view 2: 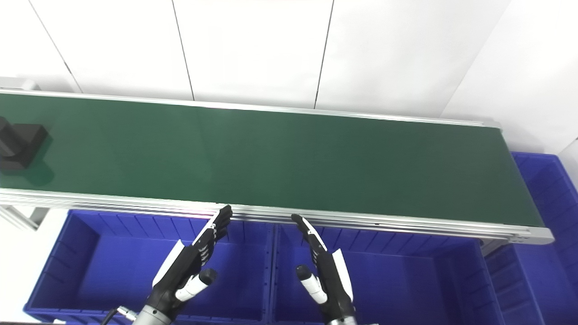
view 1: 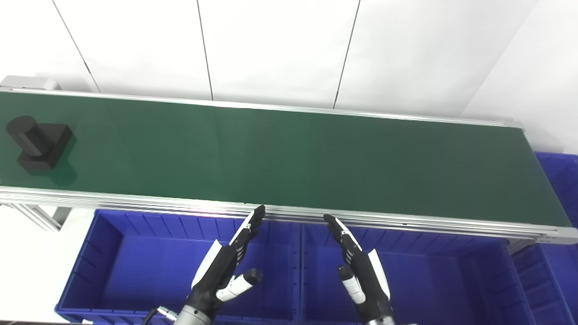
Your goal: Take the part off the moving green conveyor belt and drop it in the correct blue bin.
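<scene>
1. Right now my left hand (view 1: 228,264) and my right hand (view 1: 359,266) both hover over the blue plastic bins, fingers spread straight and pointing toward the belt's near rail; neither has hold of anything.
2. The matte black part, a short cylinder joined to a blocky base (view 1: 38,142), sits at the far left end of the long green conveyor belt (view 1: 316,158), well apart from both hands. In the right eye view it is half cut off by the picture's left edge.
3. That part lies left of and beyond my left hand, so my left arm is clearly the nearer one; I judge that it should make the pick.
4. Its long axis looks to run diagonally, the cylinder end pointing far-left and the block end near-right, roughly across the belt's travel.
5. Below my hands, the left blue bin (view 1: 135,253) and the right blue bin (view 1: 429,271) sit side by side under the near rail, and a further blue bin (view 1: 560,176) shows at the belt's right end. Which one is correct I cannot tell.
</scene>
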{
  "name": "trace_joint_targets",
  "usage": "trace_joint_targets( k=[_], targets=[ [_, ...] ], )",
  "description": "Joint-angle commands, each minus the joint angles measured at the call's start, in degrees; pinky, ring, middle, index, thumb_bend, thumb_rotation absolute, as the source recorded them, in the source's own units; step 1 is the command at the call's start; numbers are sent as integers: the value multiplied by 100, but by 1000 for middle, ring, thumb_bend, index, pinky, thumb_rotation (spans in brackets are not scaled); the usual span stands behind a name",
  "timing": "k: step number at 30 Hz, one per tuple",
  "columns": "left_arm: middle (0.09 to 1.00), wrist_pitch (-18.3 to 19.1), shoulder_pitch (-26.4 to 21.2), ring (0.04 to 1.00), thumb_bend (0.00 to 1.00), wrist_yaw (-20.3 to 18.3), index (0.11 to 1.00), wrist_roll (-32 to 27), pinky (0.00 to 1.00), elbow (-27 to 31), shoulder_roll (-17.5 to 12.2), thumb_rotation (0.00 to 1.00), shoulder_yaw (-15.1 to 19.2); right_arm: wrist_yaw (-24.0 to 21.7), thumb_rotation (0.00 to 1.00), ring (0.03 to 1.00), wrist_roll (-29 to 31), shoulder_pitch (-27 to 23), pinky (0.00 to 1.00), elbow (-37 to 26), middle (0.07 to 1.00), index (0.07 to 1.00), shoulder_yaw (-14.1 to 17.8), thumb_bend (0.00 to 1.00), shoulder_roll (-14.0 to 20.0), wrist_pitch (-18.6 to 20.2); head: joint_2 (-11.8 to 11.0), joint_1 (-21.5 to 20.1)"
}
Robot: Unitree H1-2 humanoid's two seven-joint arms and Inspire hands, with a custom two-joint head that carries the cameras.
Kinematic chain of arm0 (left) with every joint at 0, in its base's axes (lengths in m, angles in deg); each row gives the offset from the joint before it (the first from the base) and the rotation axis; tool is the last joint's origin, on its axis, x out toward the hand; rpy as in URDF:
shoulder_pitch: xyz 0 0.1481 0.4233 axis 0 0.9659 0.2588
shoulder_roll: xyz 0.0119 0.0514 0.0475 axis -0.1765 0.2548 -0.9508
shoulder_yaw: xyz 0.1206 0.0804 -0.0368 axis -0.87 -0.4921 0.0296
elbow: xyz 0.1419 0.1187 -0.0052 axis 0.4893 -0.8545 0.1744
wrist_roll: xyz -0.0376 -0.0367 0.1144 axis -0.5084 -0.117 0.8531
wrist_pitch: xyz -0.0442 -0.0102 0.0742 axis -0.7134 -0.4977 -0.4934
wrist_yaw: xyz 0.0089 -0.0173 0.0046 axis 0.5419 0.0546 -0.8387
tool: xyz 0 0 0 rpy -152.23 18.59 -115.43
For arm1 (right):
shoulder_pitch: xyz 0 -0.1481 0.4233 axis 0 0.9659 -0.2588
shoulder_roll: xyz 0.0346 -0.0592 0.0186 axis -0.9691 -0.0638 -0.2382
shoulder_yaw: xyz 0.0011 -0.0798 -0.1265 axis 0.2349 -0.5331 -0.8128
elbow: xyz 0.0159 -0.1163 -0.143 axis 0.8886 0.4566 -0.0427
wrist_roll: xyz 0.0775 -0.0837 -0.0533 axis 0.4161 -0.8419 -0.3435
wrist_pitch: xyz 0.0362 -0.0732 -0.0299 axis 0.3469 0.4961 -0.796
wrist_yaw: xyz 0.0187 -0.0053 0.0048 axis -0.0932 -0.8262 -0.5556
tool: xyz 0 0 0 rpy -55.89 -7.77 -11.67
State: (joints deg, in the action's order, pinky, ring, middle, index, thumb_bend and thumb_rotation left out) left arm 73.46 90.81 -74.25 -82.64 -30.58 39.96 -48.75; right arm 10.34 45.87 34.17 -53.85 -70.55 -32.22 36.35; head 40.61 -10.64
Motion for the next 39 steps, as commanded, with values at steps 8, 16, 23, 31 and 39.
trace_joint_targets(
  k=[8,16,23,31,39],
  targets=[
    [1000,-207,-118,1000,819,-13,1000,64,1000,117,12,890,-30,-17,1000,953,1,-45,960,-139,949,911,-16,888,-37,-198,2,-9],
    [1000,-210,-122,1000,819,-43,1000,22,1000,114,2,884,-21,-19,1000,946,18,-43,954,-152,947,909,-14,897,-47,-166,7,-20],
    [1000,-208,-119,1000,817,-29,1000,73,1000,122,-5,892,-27,-21,1000,950,7,-37,954,-159,951,910,-23,886,-40,-195,0,-26],
    [1000,-227,-126,1000,814,-24,1000,75,1000,106,-3,892,-23,-18,1000,953,-6,-52,960,-146,952,910,-27,888,-44,-206,-16,-35],
    [1000,-246,-130,1000,809,-29,1000,73,1000,102,-18,891,-20,-13,1000,948,-38,-48,958,-151,947,907,-34,889,-47,-200,-24,-40]
  ],
)
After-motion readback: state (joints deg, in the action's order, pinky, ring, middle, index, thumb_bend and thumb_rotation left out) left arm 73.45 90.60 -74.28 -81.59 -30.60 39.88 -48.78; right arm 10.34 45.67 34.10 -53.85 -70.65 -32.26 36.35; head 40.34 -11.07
